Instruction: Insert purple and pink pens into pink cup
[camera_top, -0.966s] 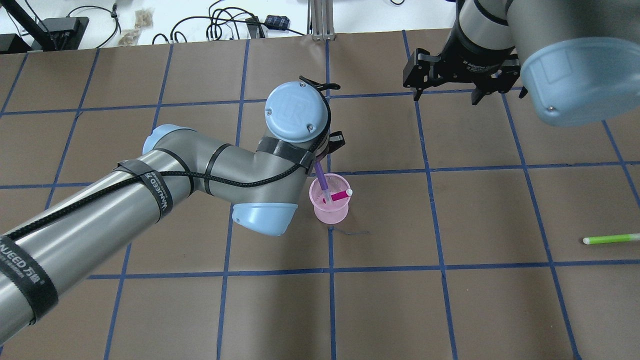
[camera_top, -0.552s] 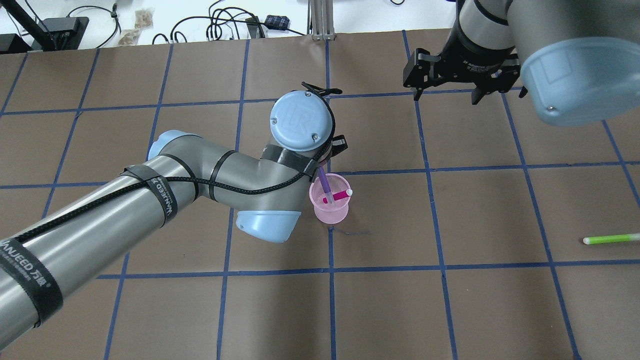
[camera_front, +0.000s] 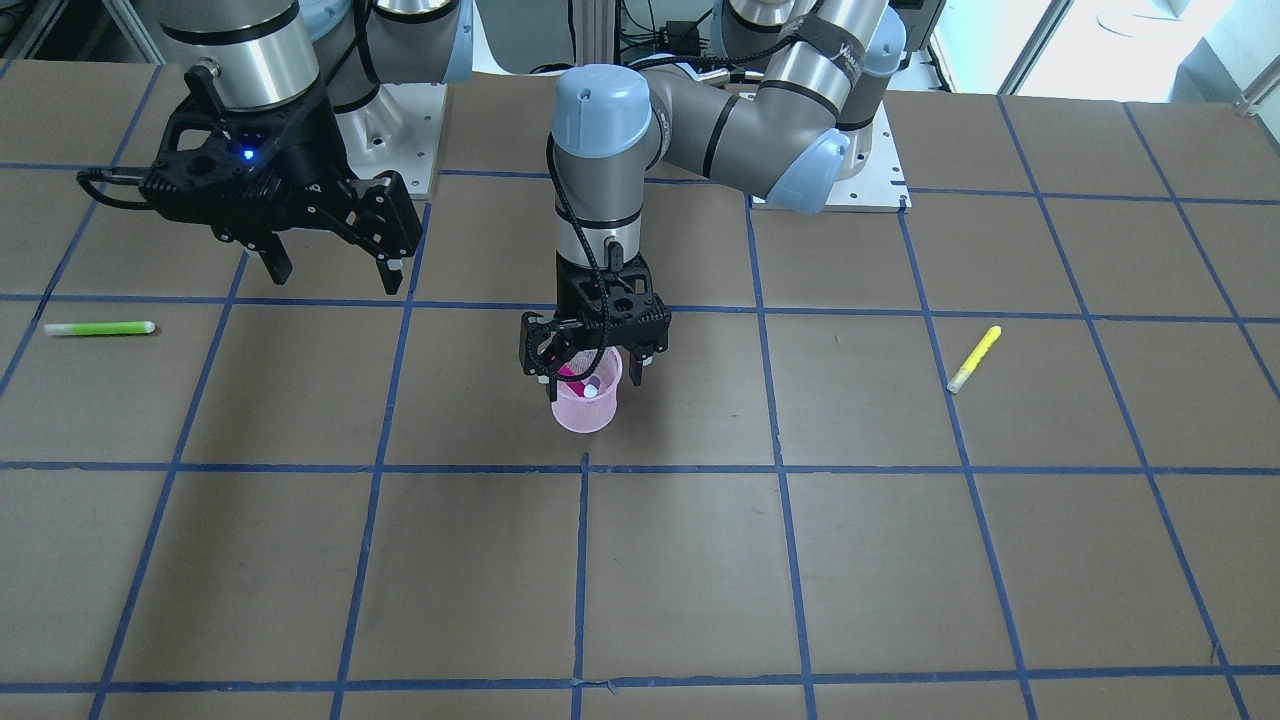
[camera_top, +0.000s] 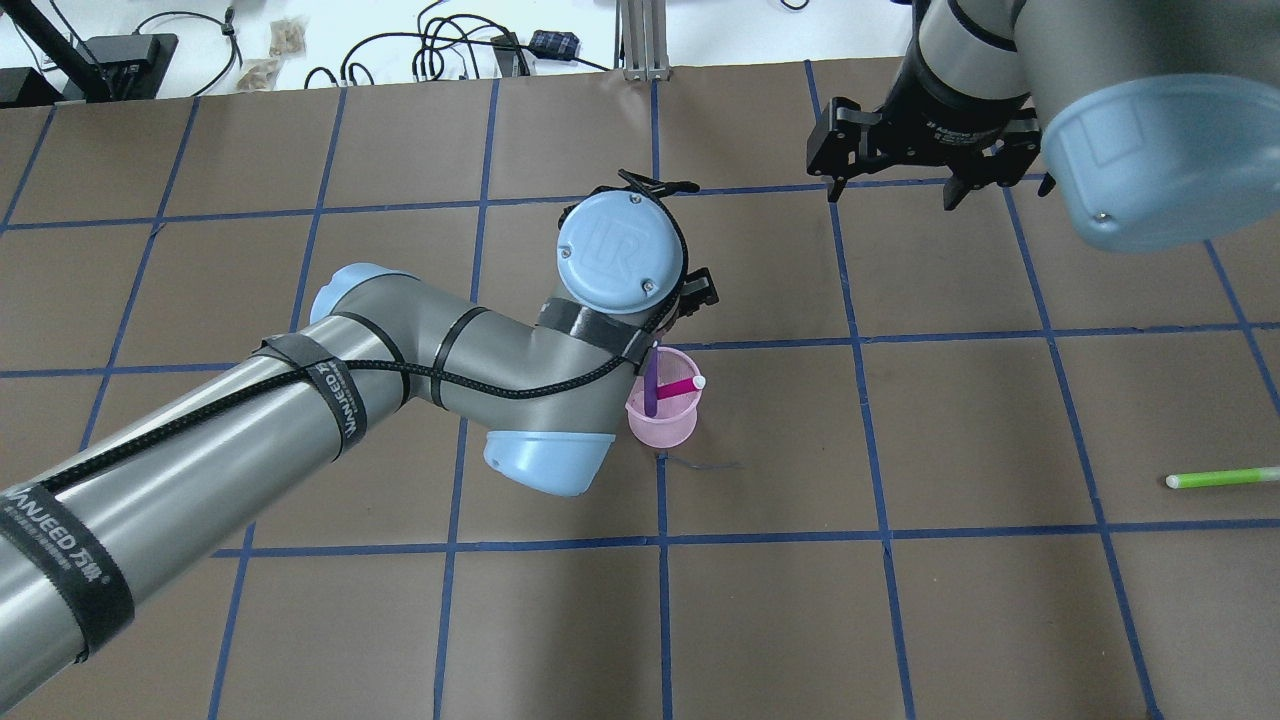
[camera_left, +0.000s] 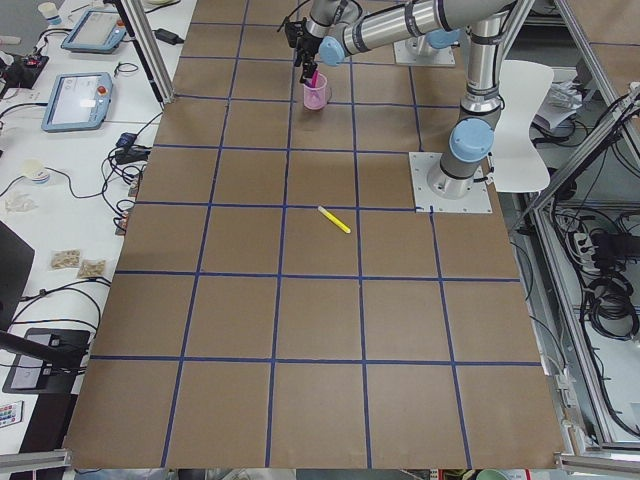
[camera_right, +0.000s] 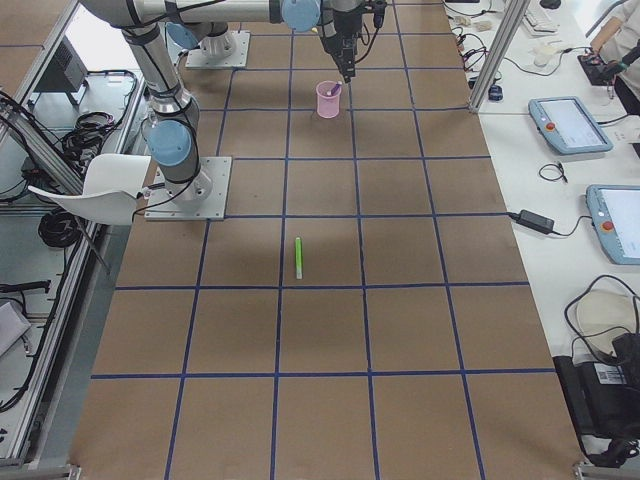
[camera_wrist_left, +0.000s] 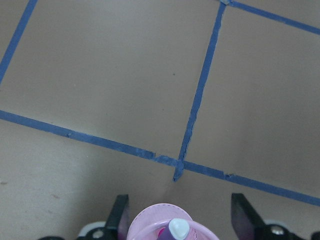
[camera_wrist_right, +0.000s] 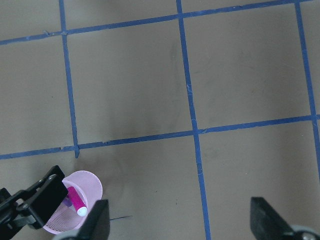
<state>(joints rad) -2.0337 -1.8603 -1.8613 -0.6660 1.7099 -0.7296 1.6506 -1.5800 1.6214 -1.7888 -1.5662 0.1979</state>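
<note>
overhead exterior view has the purple pen (camera_top: 651, 392) and pink pen (camera_top: 682, 384) leaning inside the pink cup (camera_top: 662, 428). left gripper (camera_front: 591, 376) hangs just over it, jaws spread, gripping nothing; right gripper (camera_front: 335, 278) gapes empty, well apart. insertion looks done, i'd say; next, lift straight clear.

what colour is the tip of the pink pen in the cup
White. The tip of the pink pen shows best in the right wrist view.
</note>
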